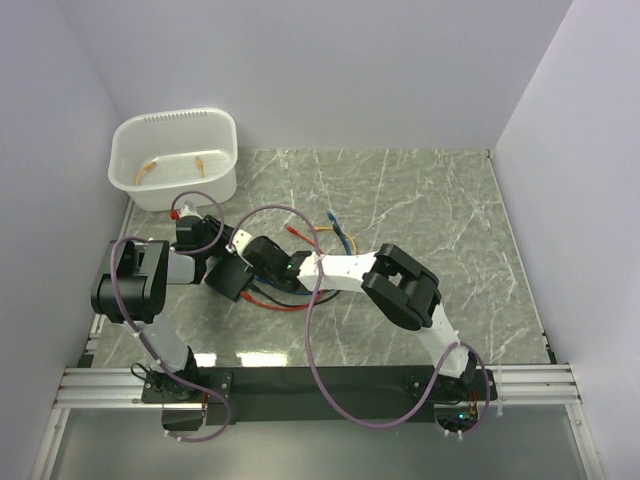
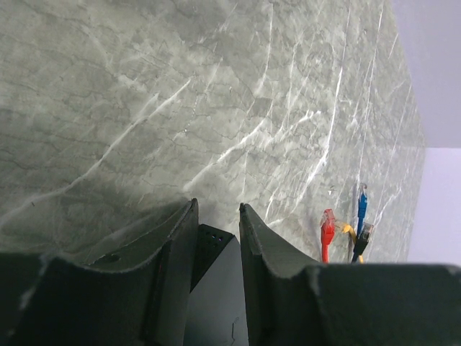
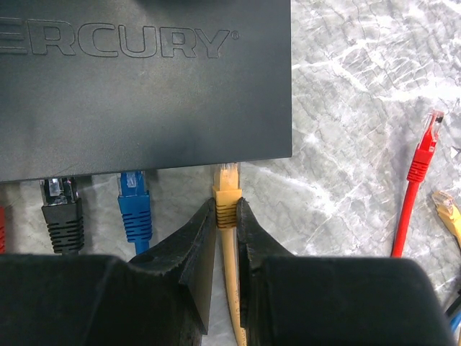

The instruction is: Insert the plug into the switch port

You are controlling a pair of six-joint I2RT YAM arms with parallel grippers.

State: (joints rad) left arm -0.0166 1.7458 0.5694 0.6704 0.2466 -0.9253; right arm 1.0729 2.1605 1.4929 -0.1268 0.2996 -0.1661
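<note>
The right gripper (image 3: 226, 215) pinches the yellow plug (image 3: 228, 189) by its boot, fingers pressed together on it. The plug points straight ahead of the fingertips, and its clear tip meets the near edge of the switch (image 3: 144, 94); how deep it sits I cannot tell. To its left, a blue plug (image 3: 135, 202) and a black plug (image 3: 61, 209) stand at the same edge. The left gripper (image 2: 216, 216) straddles a corner of the switch, though I cannot tell whether it squeezes. A red cable (image 3: 418, 169) lies loose to the right. The tub (image 1: 128, 150) stands far back.
</note>
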